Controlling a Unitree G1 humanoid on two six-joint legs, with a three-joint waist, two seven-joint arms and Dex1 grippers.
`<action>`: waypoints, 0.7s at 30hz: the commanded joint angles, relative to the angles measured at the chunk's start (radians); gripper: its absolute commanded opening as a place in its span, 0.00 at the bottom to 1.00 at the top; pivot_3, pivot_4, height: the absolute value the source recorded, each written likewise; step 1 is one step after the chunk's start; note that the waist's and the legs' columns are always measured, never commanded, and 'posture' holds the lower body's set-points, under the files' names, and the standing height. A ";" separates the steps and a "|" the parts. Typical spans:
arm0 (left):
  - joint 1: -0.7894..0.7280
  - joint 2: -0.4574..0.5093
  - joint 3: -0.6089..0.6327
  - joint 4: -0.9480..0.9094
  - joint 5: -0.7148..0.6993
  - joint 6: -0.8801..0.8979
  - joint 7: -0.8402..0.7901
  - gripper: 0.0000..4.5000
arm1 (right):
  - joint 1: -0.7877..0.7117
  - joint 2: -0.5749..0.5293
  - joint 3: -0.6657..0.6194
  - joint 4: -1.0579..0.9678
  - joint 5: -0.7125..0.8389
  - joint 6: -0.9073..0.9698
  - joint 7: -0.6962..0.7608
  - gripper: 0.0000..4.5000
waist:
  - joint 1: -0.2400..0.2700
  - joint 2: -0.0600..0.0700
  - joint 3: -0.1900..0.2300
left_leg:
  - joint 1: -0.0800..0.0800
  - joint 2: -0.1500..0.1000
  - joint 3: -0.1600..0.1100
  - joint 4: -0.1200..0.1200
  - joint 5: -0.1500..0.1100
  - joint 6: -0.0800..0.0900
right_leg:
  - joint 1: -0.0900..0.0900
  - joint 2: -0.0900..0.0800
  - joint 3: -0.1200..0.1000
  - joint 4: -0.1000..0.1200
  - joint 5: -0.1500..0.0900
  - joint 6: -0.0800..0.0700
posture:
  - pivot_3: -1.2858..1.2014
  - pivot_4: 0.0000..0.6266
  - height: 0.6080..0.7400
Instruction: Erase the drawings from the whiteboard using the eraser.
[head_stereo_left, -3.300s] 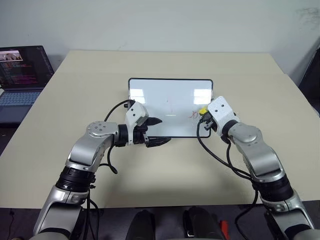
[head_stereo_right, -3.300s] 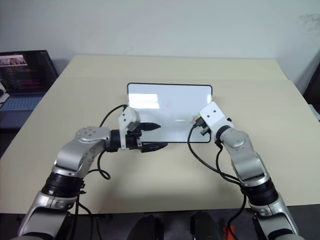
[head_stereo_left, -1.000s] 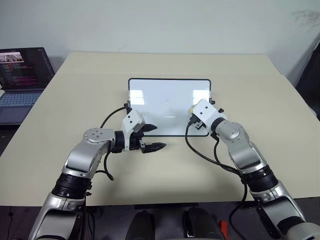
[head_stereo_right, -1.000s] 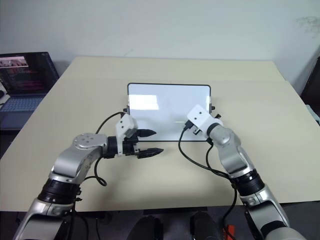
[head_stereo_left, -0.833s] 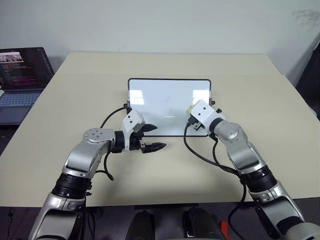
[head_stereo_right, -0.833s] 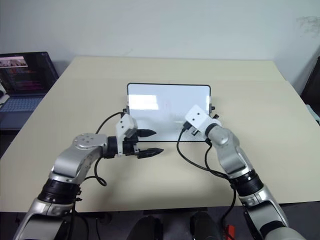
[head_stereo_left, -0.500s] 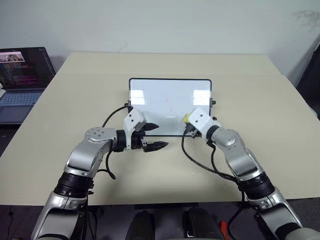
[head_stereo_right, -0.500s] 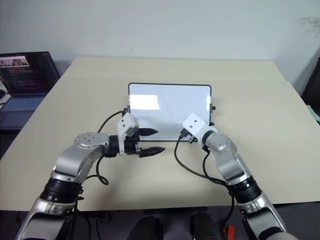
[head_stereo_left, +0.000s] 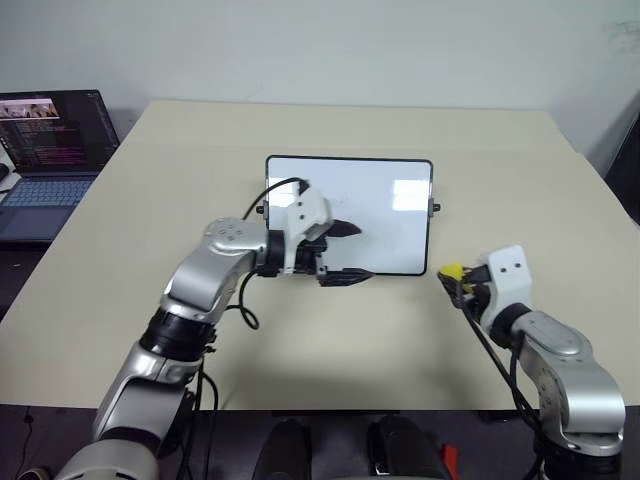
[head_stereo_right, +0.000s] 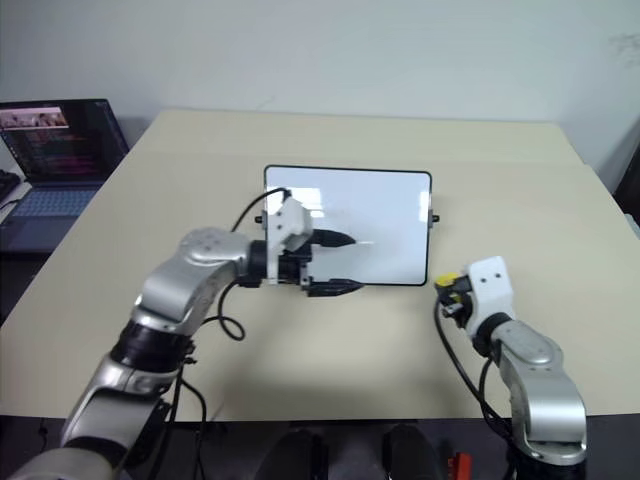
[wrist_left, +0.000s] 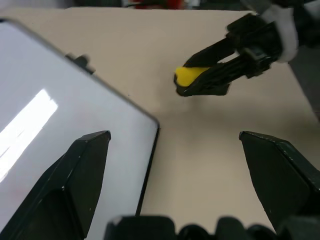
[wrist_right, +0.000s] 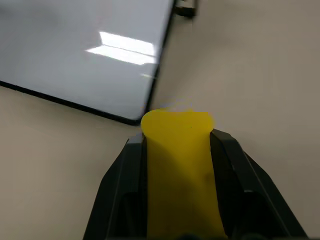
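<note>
The whiteboard (head_stereo_left: 395, 225) lies flat at the table's middle, black-framed and glossy. I cannot make out the drawings on its white surface. My left gripper (head_stereo_left: 358, 250) is open over the board's near edge, one finger above the white surface and the other at the frame. To the right of the board's near right corner my right gripper (head_stereo_left: 452, 280) hovers over the bare table, shut on the yellow eraser (head_stereo_left: 450, 271). The left wrist view shows the eraser (wrist_left: 191, 75) held beyond the board's corner (wrist_left: 60, 115). In the right wrist view the eraser (wrist_right: 180, 160) sits between black fingers (wrist_right: 127, 170).
The beige table (head_stereo_left: 300, 340) has wide bare room around the board on every side. An open laptop (head_stereo_left: 45, 150) with a lit screen stands beyond the table's left edge. Black cables hang from both wrists.
My right gripper has pulled the eraser off the board, back and to the right, onto the bare table. My left gripper has moved right and up over the board's near edge.
</note>
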 joint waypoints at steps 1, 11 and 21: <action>-0.042 -0.021 -0.035 0.034 0.029 -0.074 -0.047 1.00 | -0.020 -0.003 -0.036 0.029 0.021 -0.031 -0.039 0.30 | -0.009 0.000 0.000 | 0.000 0.000 0.000 0.000 0.000 0.000 | 0.000 0.001 0.000 0.000 0.000 0.000 | 0.52 0.24 1.00; -0.095 -0.099 -0.092 0.219 0.135 -0.250 -0.082 1.00 | -0.121 -0.054 -0.030 0.304 0.019 -0.179 -0.103 0.30 | -0.008 0.001 0.000 | -0.001 0.000 -0.001 0.000 0.000 0.000 | 0.000 0.004 0.000 0.000 0.000 -0.003 | 0.52 0.24 1.00; -0.078 -0.135 -0.093 0.254 0.198 -0.315 -0.068 1.00 | -0.168 -0.044 -0.058 0.422 0.066 -0.241 -0.143 0.74 | -0.008 0.001 0.001 | -0.001 0.000 -0.001 -0.001 0.000 0.001 | 0.000 0.003 -0.001 0.000 0.001 -0.004 | 0.52 0.24 1.00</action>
